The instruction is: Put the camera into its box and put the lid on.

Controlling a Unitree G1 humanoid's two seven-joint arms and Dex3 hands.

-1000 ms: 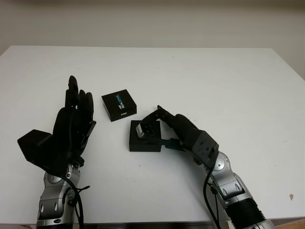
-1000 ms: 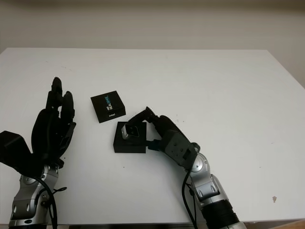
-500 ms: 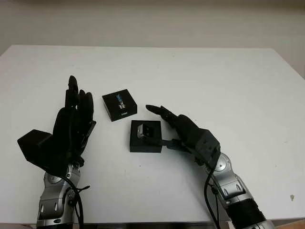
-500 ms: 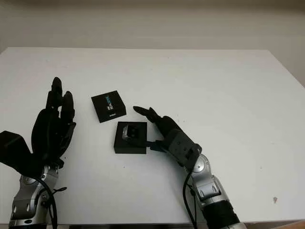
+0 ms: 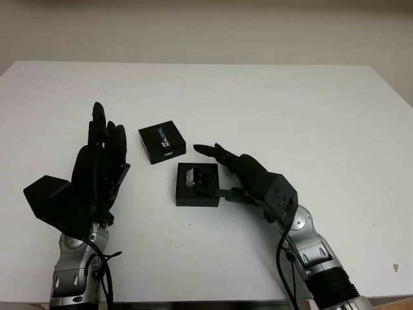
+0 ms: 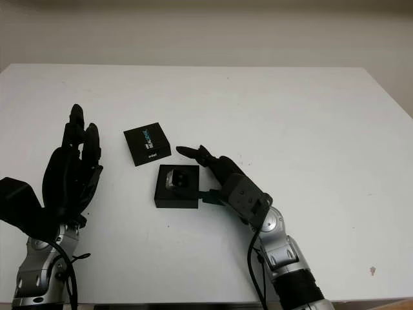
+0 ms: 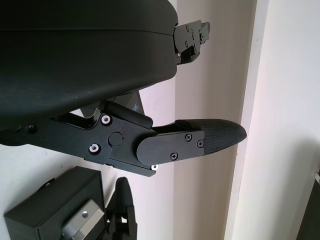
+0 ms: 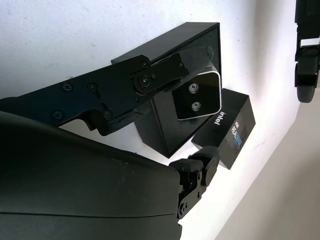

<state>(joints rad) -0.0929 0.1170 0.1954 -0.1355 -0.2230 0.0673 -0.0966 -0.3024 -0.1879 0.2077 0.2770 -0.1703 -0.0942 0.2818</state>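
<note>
With small silver camera [image 5: 197, 176] lying in open black box [image 5: 197, 185], black printed lid [image 5: 161, 141] sits at box's 11 o'clock on white worktop [image 5: 310, 116]; right hand [image 5: 242, 173] open, empty, nearer; left hand [image 5: 97, 171] open, idle at 9.

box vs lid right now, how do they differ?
The box sits open-topped with the silver camera in it; the lid lies apart, holding nothing. The lid carries blue and white lettering; the box looks plain. The box is beside the open right robot hand; the lid lies farther away. Both are black, on the white table.
</note>
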